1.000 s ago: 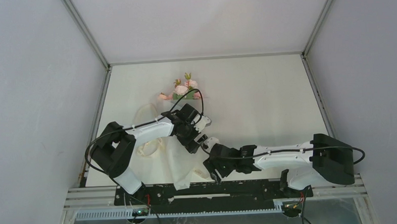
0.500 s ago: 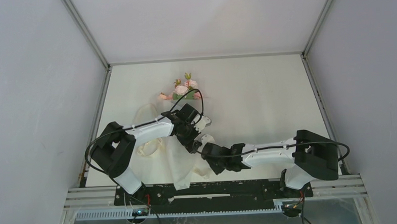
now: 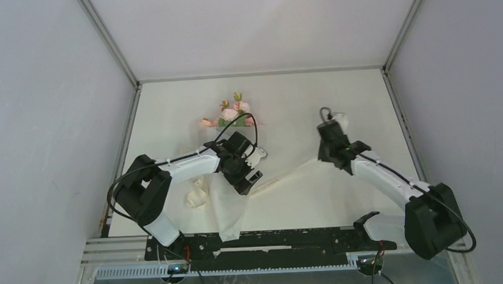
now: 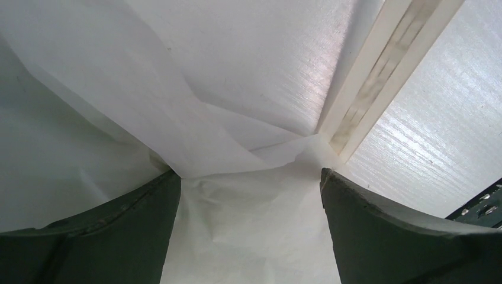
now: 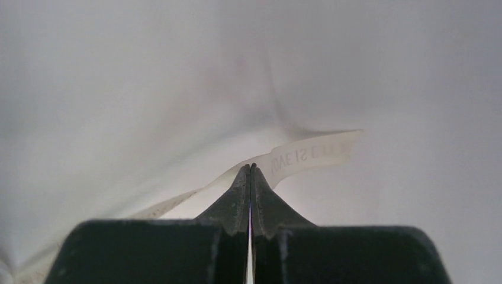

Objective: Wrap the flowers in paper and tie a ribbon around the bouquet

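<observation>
ribbon (image 5: 311, 155) (lettered), clamped in right pincer (image 5: 250, 168)

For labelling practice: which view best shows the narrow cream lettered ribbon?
Right wrist: the narrow cream ribbon is close, lettering visible, pinched in the right gripper. Left wrist shows a blurred stretch; top, pale loops.
</observation>
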